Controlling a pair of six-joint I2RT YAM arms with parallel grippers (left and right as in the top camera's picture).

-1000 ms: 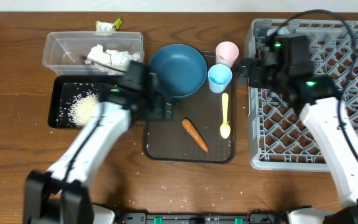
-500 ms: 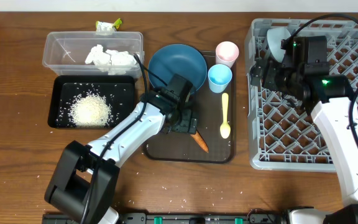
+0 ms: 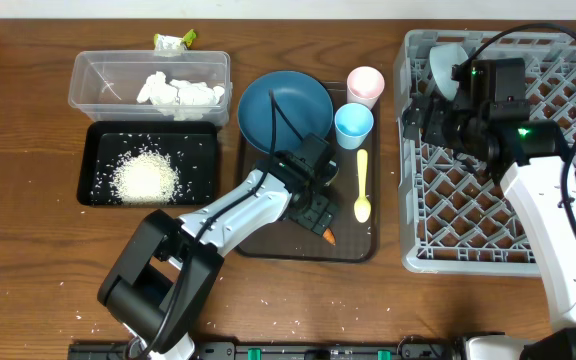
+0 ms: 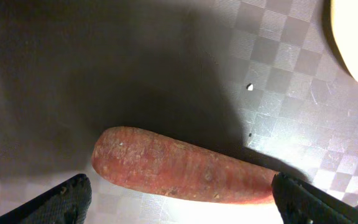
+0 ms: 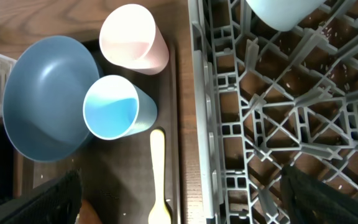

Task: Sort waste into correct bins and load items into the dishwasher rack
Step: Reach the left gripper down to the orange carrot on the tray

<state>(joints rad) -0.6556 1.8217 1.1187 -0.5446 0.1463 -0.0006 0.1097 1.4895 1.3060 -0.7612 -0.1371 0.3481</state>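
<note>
Wooden table (image 3: 28,260), dark-brown serving tray (image 3: 258,235) at its centre.
On the tray, your left gripper (image 3: 318,215) stands spread, one finger off each end of the carrot (image 4: 185,168). Right of the tray, your right gripper (image 3: 415,118) hangs spread and empty over the dishwasher rack (image 3: 405,200).

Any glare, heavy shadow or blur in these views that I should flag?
Left wrist: deep shadow over the tray above the carrot, glare on the tray at right, spoon blown out, left fingers blurred. Right wrist: even light, rack sharp, right fingers dark and blurred at the bottom corners. Overhead: even and sharp, no glare.
</note>
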